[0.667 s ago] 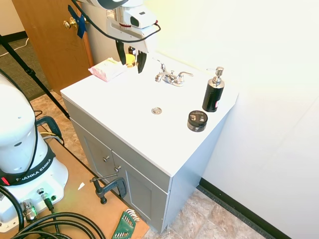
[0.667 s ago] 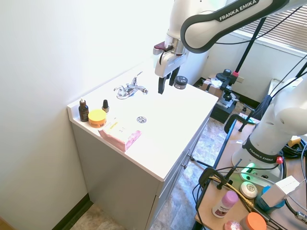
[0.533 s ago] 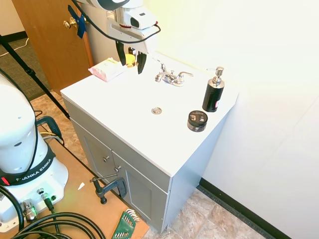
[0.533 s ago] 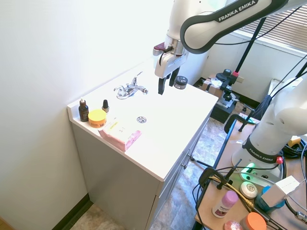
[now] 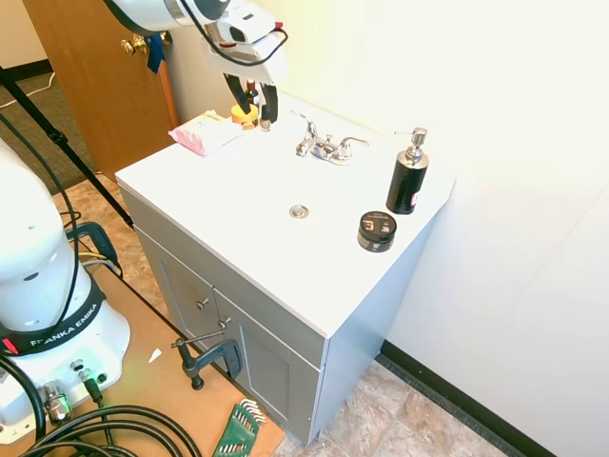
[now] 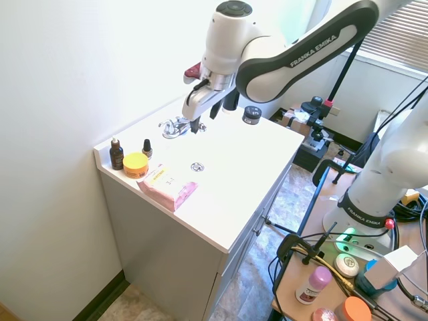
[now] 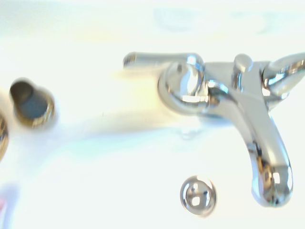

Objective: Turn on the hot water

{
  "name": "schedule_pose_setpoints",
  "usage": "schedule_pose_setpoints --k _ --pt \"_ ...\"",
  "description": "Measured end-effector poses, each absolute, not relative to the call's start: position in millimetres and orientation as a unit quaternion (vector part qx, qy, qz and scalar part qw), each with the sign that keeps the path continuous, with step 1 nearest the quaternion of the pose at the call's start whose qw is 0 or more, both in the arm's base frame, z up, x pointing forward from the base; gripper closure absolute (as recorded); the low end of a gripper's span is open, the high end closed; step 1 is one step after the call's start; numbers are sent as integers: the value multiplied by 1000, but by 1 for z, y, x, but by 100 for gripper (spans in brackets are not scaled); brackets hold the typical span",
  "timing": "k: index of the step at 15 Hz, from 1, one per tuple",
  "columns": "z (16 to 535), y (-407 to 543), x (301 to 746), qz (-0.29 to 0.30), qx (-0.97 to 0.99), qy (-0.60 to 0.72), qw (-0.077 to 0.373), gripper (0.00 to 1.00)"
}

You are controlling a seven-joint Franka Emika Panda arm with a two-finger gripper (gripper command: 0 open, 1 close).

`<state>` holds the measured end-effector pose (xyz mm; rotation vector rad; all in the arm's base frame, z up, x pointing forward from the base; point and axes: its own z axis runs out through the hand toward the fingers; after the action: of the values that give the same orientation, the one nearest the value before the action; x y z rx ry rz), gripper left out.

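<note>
Currently gripper [image 5: 255, 107] above vanity top [image 5: 238, 205] rear edge, fingers spread, gripping nothing, near faucet [image 5: 324, 147] left-end lever [image 5: 306, 125]; 2 levers visible.

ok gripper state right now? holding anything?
Gripper: open, holding nothing, fingers apart, hovering beside the faucet's left-end lever, not touching it.

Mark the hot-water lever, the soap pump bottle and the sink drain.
hot-water lever [image 7: 157, 58]: wrist view, middle of the slim chrome handle.
soap pump bottle [image 5: 406, 183]: first exterior view, black body.
sink drain [image 5: 299, 211]: first exterior view, centre of the metal ring.
</note>
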<state>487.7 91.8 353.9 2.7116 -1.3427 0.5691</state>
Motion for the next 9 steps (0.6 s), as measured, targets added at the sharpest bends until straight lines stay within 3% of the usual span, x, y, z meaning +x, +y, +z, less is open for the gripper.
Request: schedule_pose_setpoints --k 4,9 --pt "341 99 529 256 846 -468 30 0" --pt "328 109 569 298 827 -476 35 0"
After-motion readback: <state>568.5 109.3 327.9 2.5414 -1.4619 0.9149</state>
